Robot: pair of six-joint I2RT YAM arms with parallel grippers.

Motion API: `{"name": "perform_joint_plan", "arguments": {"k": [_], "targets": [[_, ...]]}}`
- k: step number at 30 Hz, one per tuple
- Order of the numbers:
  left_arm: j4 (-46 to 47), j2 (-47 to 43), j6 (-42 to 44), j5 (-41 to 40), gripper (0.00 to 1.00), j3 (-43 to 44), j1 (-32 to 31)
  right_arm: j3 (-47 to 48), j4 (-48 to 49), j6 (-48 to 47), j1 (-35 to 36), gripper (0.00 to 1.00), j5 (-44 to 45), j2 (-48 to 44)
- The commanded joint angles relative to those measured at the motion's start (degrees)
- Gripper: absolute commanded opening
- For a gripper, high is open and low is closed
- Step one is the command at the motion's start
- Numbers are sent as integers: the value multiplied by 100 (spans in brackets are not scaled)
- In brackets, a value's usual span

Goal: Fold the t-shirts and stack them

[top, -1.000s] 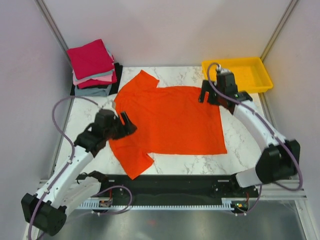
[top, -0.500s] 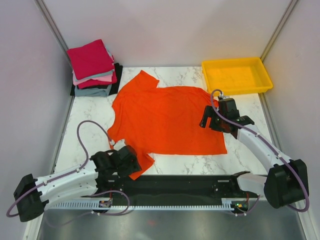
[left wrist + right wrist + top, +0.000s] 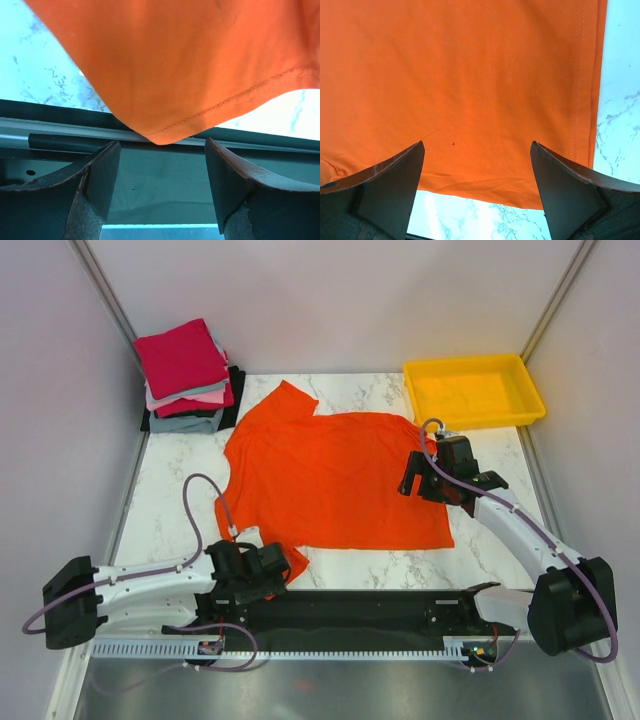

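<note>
The orange-red t-shirt [image 3: 330, 480] lies spread flat on the marble table, collar to the left. Its near sleeve [image 3: 170, 75] reaches the table's front edge. My left gripper [image 3: 278, 565] is low at that sleeve tip, open and empty, with the tip just ahead of its jaws [image 3: 162, 185]. My right gripper [image 3: 410, 478] is open and empty above the shirt's right part, near the hem [image 3: 477, 190]. Folded t-shirts are stacked [image 3: 185, 370] at the back left: crimson on top, pink, grey-blue and black below.
A yellow plastic tray [image 3: 520, 405] stands at the back right corner. The black rail [image 3: 360, 605] with the arm bases runs along the table's front edge. Grey walls close in the left, right and back. Bare marble [image 3: 620, 125] shows right of the hem.
My left arm swung from the shirt's left side down to the near sleeve at the front edge. My right gripper moved from the shirt's far right corner nearer, then stayed.
</note>
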Motion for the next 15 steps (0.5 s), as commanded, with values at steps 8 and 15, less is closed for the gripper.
{"name": "perform_joint_plan", "arguments": {"k": [8,15], "targets": [[147,-99,-764,-729,71,-171,-49,-44,184,-2,5,95,19,-109],[227,174,-799,-1079,60,-39,-41,-220,193,103,14,96,169,-276]]}}
